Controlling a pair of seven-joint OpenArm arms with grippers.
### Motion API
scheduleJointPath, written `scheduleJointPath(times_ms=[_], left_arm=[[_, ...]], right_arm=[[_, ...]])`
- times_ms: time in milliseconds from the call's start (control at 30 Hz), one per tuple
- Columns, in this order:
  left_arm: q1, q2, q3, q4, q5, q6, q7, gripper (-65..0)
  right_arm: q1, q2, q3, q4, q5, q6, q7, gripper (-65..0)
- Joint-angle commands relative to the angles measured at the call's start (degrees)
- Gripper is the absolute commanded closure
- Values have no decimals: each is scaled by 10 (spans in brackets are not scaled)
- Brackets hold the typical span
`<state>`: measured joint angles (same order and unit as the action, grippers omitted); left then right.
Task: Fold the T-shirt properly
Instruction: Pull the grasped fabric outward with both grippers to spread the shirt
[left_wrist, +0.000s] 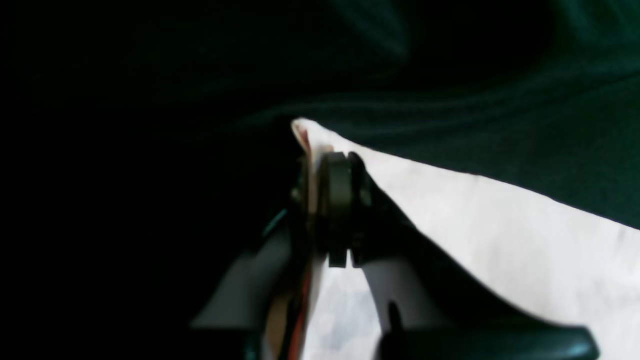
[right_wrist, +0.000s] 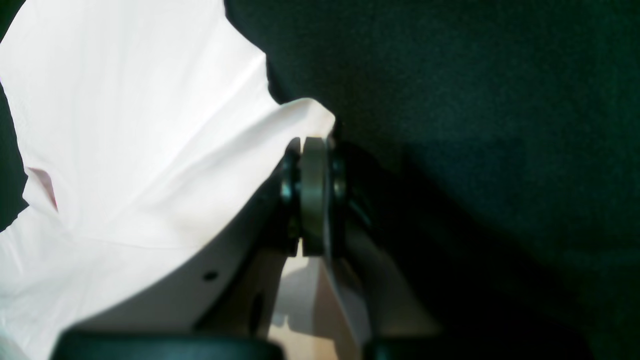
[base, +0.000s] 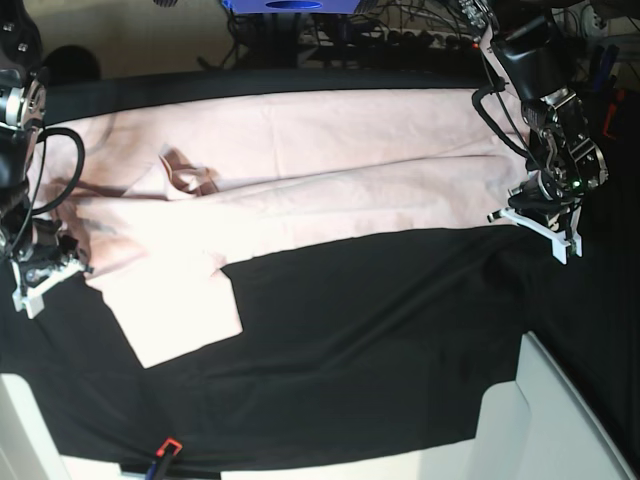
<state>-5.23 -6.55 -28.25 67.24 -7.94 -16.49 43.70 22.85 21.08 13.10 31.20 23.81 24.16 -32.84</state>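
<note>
T-shirt (base: 330, 170) being pinched at both ends, spread across the far half of the black table cloth (base: 380, 330).

Left gripper (left_wrist: 327, 200) is being clamped onto a pale pink corner of the shirt at the scene's right edge; a red-orange print strip is being shown in the fold by the jaws. Right gripper (right_wrist: 312, 195) is being clenched on a shirt edge at the scene's left. A sleeve (base: 180, 315) is being left lying flat, nearer, on the cloth.

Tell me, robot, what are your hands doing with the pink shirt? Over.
Left tool shut on T-shirt edge. Right tool shut on opposite edge. Shirt spread across black table cloth. Nothing in the way.
</note>
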Motion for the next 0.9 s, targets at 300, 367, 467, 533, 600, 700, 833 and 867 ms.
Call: scheduleJointPath(times_ms=[300, 367, 467, 533, 600, 700, 833, 867], left_arm=[[-18, -8, -1, 71, -5, 0, -8, 0], [-19, -8, 2, 83, -5, 0, -8, 0], [-23, -8, 3, 90, -5, 0, -7, 0], [-25, -8, 3, 90, -5, 0, -7, 0], [-25, -8, 3, 91, -5, 0, -7, 0], [-37, -8, 4, 91, -5, 0, -8, 0], [-47, -8, 4, 92, -5, 0, -8, 0], [-53, -8, 4, 93, -5, 0, -8, 0]], right_arm=[[15, 11, 4, 9, 8, 6, 12, 0], [17, 11, 5, 9, 8, 6, 13, 0], [20, 11, 6, 15, 9, 6, 14, 0], [19, 8, 6, 41, 9, 6, 14, 0], [18, 1, 6, 66, 9, 6, 14, 0], [21, -1, 6, 78, 9, 6, 13, 0], [30, -3, 6, 78, 9, 6, 13, 0], [30, -3, 6, 78, 9, 6, 13, 0]])
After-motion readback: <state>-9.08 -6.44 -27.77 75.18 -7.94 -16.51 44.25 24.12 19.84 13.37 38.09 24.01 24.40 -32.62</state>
